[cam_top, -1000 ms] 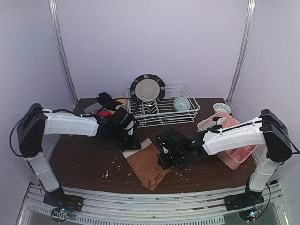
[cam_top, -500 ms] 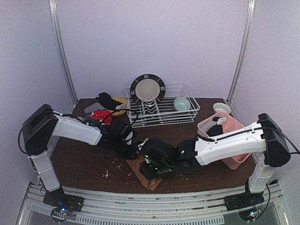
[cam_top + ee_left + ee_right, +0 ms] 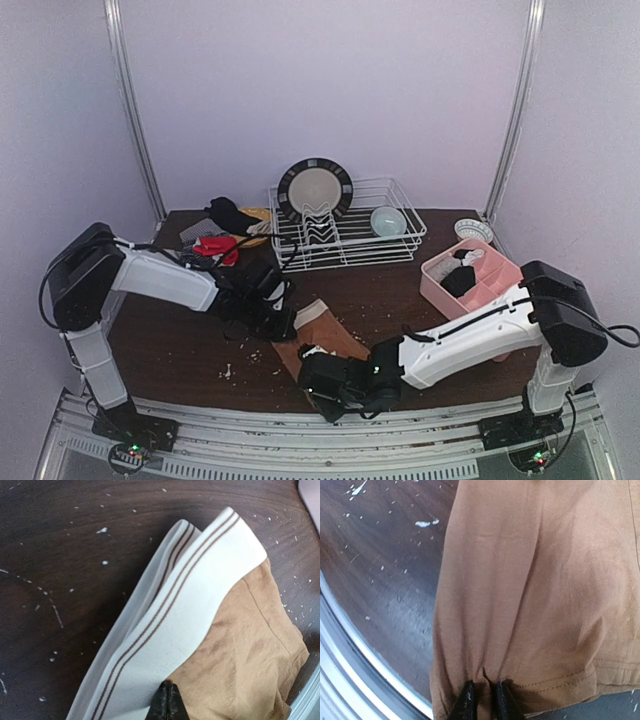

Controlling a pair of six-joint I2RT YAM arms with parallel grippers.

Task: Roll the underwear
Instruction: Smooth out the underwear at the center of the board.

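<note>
The brown underwear (image 3: 328, 336) lies on the dark table near its front edge, with its white striped waistband (image 3: 190, 610) lifted and folded at the far end. My left gripper (image 3: 272, 318) is shut, its tips (image 3: 168, 700) pinching the cloth where waistband meets brown fabric (image 3: 240, 645). My right gripper (image 3: 318, 378) is at the near end, and its fingers (image 3: 465, 702) pinch a fold at the hem of the brown underwear (image 3: 530, 580). Black (image 3: 230, 213) and red (image 3: 215, 245) underwear lie at the back left.
A white wire dish rack (image 3: 400, 240) with a plate (image 3: 315, 188) and a bowl (image 3: 388, 220) stands at the back. A pink tray (image 3: 485, 300) holding a black garment (image 3: 460, 278) sits at the right. A small bowl (image 3: 472, 230) is behind it. White crumbs dot the table.
My right gripper has swept left and toward the front edge and now grips the near hem of the cloth. My left gripper moved nearer and took the waistband end, which is now raised.
</note>
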